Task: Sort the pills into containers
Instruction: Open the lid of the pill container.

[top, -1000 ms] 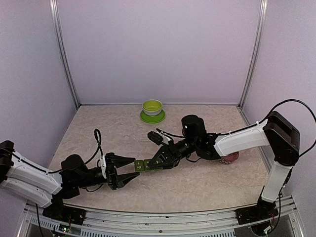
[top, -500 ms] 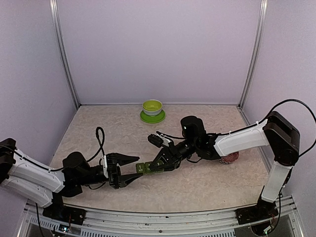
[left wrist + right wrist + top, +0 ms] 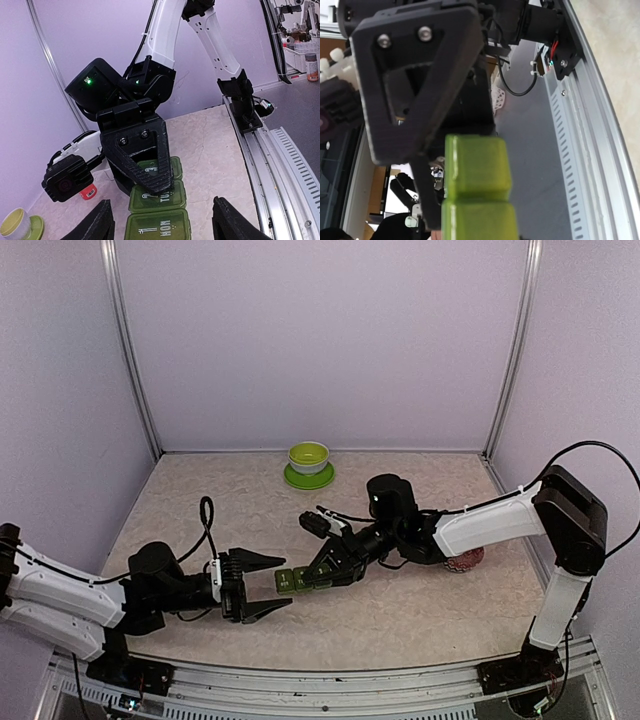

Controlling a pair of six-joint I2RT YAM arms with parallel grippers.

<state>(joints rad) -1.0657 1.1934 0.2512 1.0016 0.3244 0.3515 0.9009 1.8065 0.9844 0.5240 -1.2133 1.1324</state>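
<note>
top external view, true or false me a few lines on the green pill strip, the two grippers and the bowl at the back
1. The right gripper is shut on one end of the dark green strip of three square lidded compartments. True.
2. The left gripper clamps the strip's free end. False: its jaws stand open, one on each side of that end, with gaps.
3. The strip's nearest lid is flipped open. False: the lids that show in the left wrist view are shut.
4. The lime-green bowl sits on a green saucer. True.
</note>
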